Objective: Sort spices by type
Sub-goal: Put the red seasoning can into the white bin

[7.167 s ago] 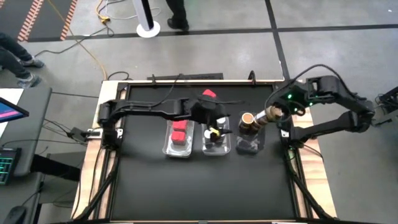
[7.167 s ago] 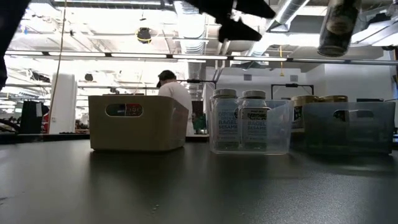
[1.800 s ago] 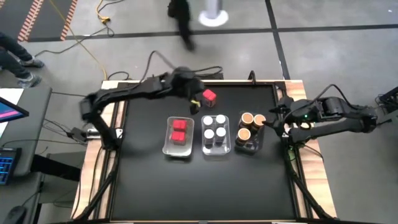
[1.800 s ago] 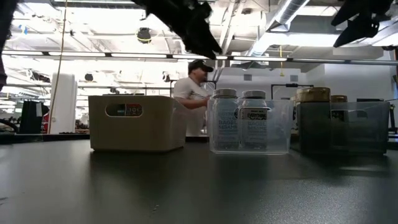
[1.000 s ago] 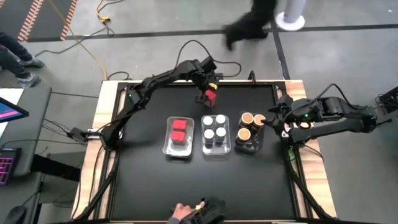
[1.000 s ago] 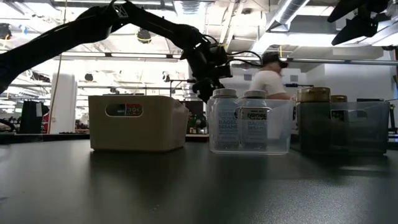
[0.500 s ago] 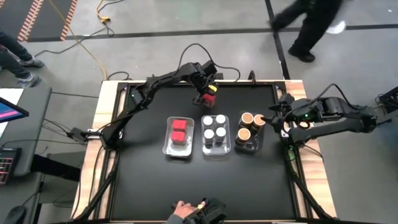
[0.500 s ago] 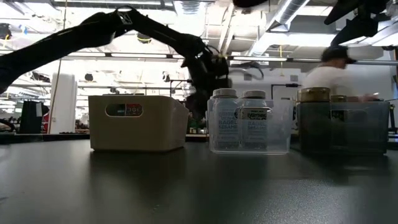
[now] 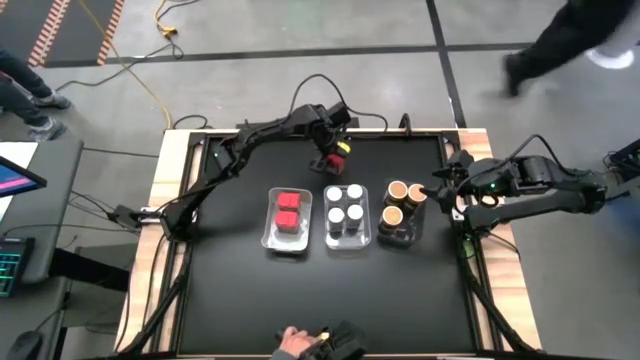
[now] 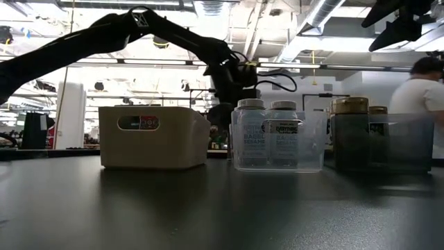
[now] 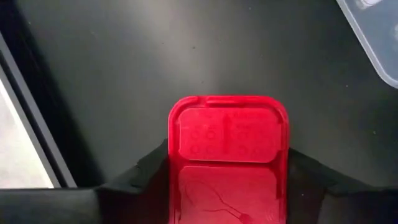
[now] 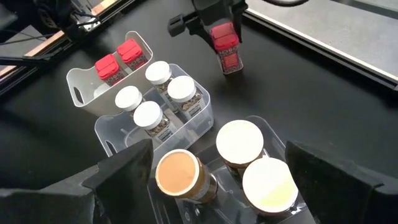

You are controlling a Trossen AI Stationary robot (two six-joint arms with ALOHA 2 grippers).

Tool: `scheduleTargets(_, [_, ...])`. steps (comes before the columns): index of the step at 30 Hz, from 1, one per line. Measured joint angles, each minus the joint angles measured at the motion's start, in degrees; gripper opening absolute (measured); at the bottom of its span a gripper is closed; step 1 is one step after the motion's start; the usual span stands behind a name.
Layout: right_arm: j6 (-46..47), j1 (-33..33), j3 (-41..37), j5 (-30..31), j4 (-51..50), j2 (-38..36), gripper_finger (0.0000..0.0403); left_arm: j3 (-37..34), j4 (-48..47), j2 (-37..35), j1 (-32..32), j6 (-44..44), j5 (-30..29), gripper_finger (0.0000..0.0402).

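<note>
Jaws flanking the last loose red spice box [image 9: 341, 156], the left gripper [image 9: 333, 152] closes at the table's [image 9: 240, 300] far edge; whether its grip has seated cannot be told. A firm, level hold should precede lifting toward the tray of red boxes [image 9: 287, 210]. The right gripper [image 9: 440, 190] waits, fingers spread wide, beside the tan-lidded jars [image 9: 400, 203].

A glossy red plastic spice box [image 11: 227, 155] sits on the matt black desk [image 9: 300, 290]. The clear plastic trays [image 12: 186, 112] look smooth, beside a bare wooden desk edge [image 9: 150, 260].
</note>
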Motion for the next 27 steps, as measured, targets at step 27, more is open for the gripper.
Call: scheduleTargets(27, [-2.05, 0.00, 0.00, 0.24, -0.02, 0.22, 0.0393, -1.54, -23.82, -26.94, -19.59, -48.21, -11.33, 0.0203])
